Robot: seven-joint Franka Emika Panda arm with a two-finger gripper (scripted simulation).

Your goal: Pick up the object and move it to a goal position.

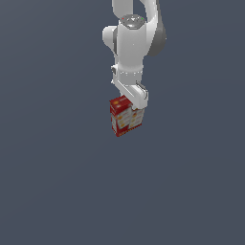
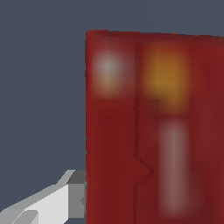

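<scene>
A white robot arm reaches straight down over a plain dark grey desk. Its jaws pinch the top of a small red cracker carton with a white and yellow printed front. The carton sits upright, slightly turned, near the middle of the exterior view, directly beneath the gripper. In the wrist view the blurred red carton top fills the centre and right of the frame, one grey fingertip touching its edge.
</scene>
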